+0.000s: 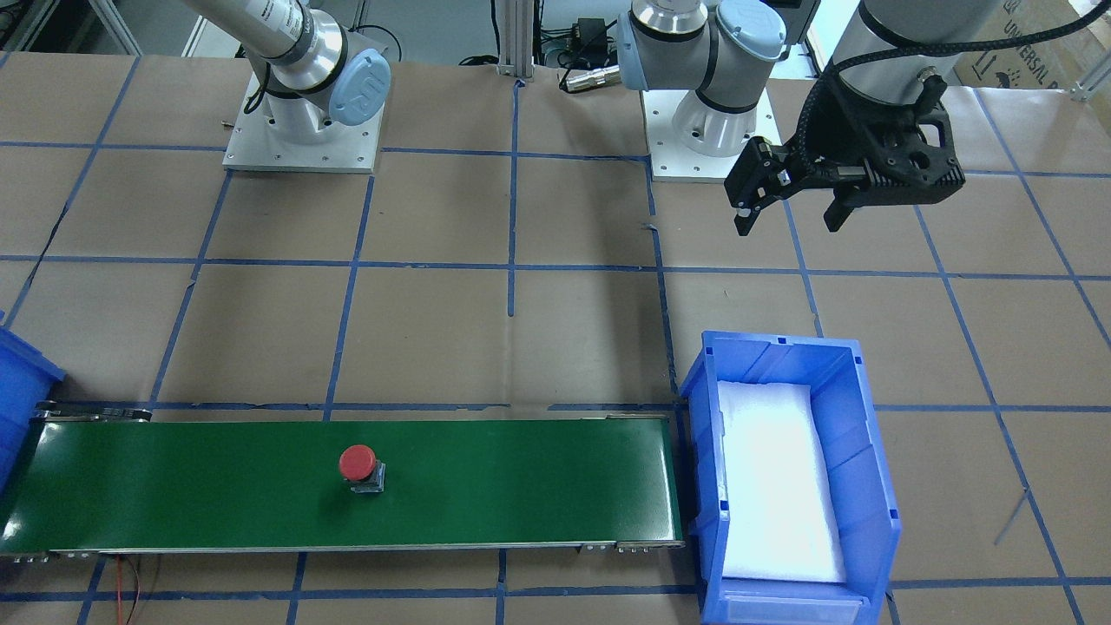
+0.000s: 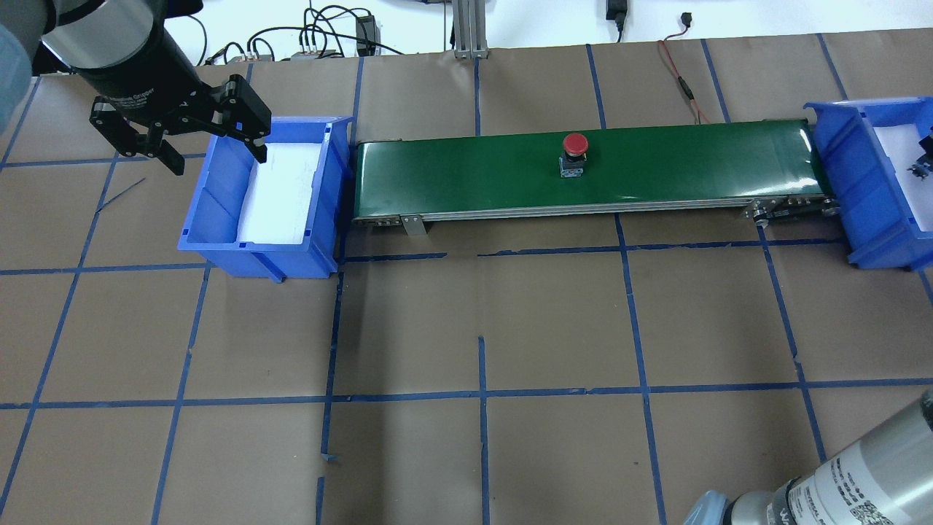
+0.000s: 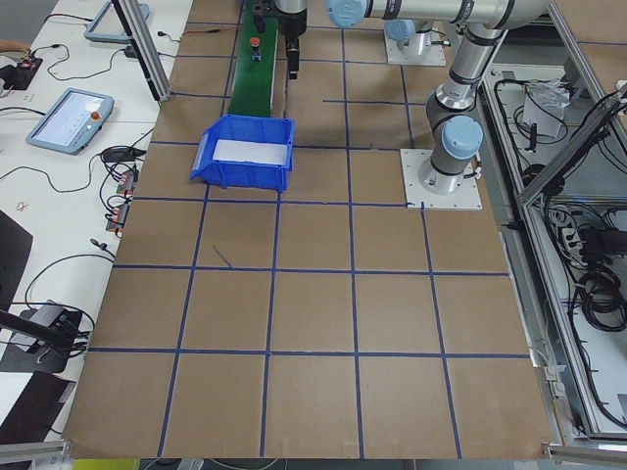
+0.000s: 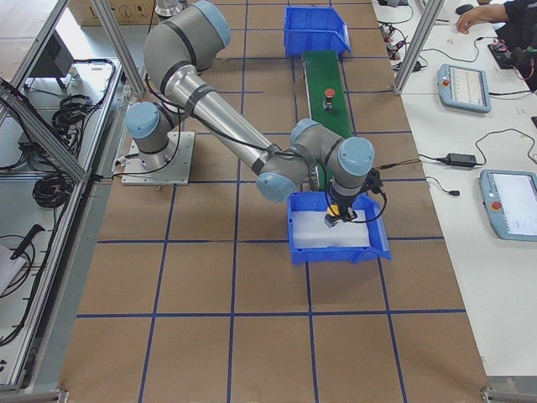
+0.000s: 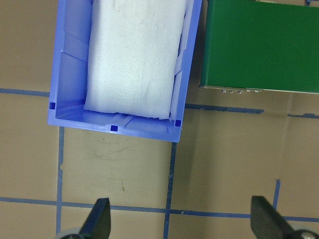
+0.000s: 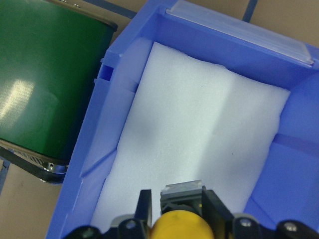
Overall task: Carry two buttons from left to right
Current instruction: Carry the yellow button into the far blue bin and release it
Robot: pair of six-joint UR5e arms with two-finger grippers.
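Right wrist-mounted view first: what sits closest?

The right end effector (image 6: 180, 201). Its fingers (image 6: 144, 204) pinch the yellow button (image 6: 179, 225) by its base, with the cap toward the camera.

And beneath it?

A white foam pad (image 6: 199, 124) lining the right blue bin (image 6: 102, 119). The button hangs over the pad. Whether it touches the foam I cannot tell.

Next outward?

The green conveyor belt (image 6: 45, 74), with one end just beside that bin. About midway along it the red button (image 2: 574, 146) stands upright, cap on top, well apart from both bins.

And at the belt's other end?

The left blue bin (image 2: 219, 219), also foam-lined, sits just beside the belt on the paper-covered tabletop (image 2: 481, 306).

Where is the other arm?

The left end effector (image 2: 219, 157) hovers above the tabletop near that bin, on the robot's side of it. Its fingers (image 5: 99, 219) are spread wide with nothing between them, and they touch neither the bin nor the belt.
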